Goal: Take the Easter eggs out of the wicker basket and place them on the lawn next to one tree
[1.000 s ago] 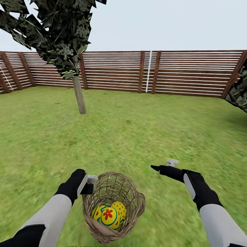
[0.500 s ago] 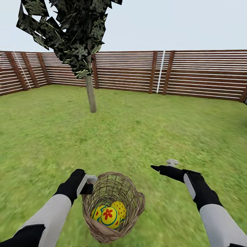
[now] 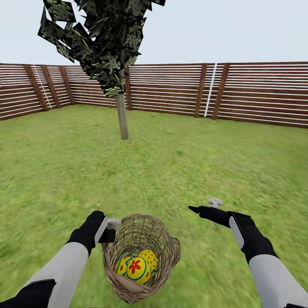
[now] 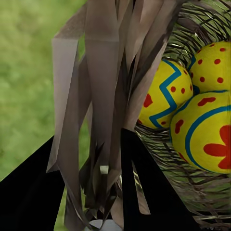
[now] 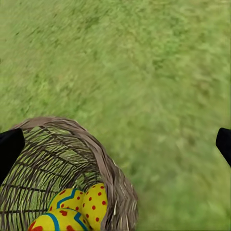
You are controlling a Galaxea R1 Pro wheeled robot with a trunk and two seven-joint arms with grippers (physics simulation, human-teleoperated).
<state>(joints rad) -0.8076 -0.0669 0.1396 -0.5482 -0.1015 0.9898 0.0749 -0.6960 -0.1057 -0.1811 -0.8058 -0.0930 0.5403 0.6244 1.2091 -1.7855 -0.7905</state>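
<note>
My left gripper (image 3: 112, 229) is clamped on the rim of the wicker basket (image 3: 164, 250), at its nine o'clock side, carrying it. My right gripper (image 3: 204, 206) hangs wide apart with nothing in it, off at the basket's two o'clock. All three Easter eggs (image 3: 137, 266) sit nested at the bottom. The weave looks light but stiff (it's keeping its shape between my fingers), so I judge the rim is a fair hold. The eggs look smooth and slippery; grip across the middle. The tree (image 3: 122, 117) stands at twelve o'clock, well off on the lawn (image 3: 205, 162).
</note>
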